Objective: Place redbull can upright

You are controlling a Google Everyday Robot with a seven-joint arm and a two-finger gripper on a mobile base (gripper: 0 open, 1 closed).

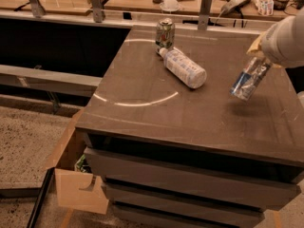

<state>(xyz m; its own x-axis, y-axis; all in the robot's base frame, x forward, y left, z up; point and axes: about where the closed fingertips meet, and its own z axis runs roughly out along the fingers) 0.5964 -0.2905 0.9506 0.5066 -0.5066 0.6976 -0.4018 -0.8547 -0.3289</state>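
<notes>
- Camera view: the gripper (pixel 260 57) hangs over the right edge of the tabletop (pixel 142 84), about midway along it, closed around the upper end of the redbull can (pixel 248 79).
- The redbull can is tilted, its lower end pointing down and to the left, held clear of the surface with its shadow on the tabletop beneath.
- A green-and-white can (pixel 165 33) stands upright near the far edge.
- A clear plastic bottle (pixel 184 68) lies on its side just in front of that can, cap end toward it, well apart from the redbull can.
- A cardboard box (pixel 78 191) sits on the floor below the near left corner.
</notes>
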